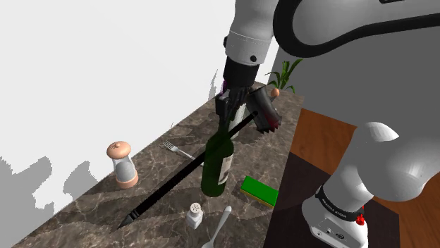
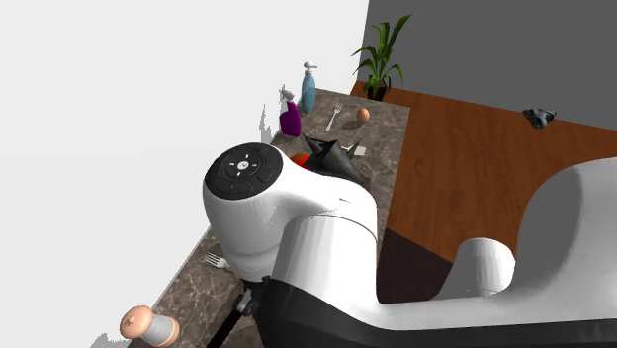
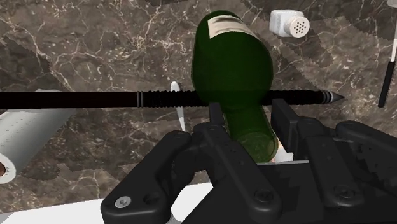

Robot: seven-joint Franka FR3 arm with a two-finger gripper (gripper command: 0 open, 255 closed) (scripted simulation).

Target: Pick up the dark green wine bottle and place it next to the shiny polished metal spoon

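Shoulder view, wine bottle (image 1: pixel 217 165) upright, neck in fingers (image 3: pixel 219 124)

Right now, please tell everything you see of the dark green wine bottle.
The wine bottle is dark green and glossy, like glass, with a wide body, sloping shoulders, a narrow neck and a pale label. It stands nearly upright over the dark marbled counter, near a long black rod and a green block. The jaws clasp its neck from both sides. Whether its base touches the counter I cannot tell.
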